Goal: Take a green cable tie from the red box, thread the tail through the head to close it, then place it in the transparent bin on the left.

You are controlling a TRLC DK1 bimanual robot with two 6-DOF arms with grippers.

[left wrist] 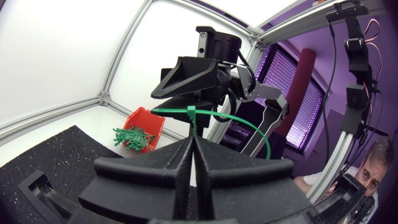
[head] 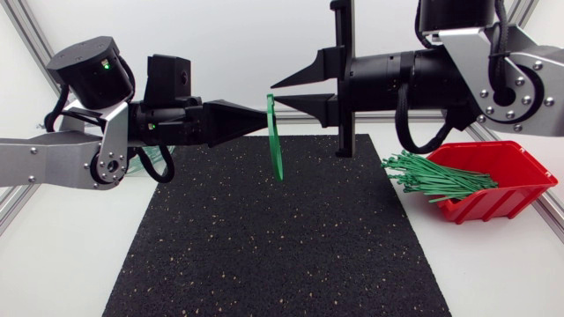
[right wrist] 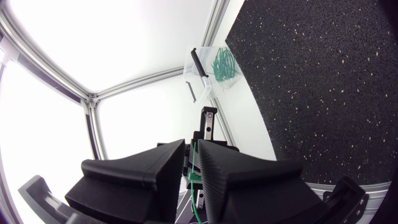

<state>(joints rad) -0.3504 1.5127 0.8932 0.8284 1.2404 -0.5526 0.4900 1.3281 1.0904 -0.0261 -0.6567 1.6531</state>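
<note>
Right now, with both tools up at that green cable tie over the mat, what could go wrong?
The left tool pinches the cable tie only at its very tip, so a tug could twist it free and drop it onto the mat. The right tool sits almost tip to tip with the left one; a small misjudged move might knock them together.
</note>
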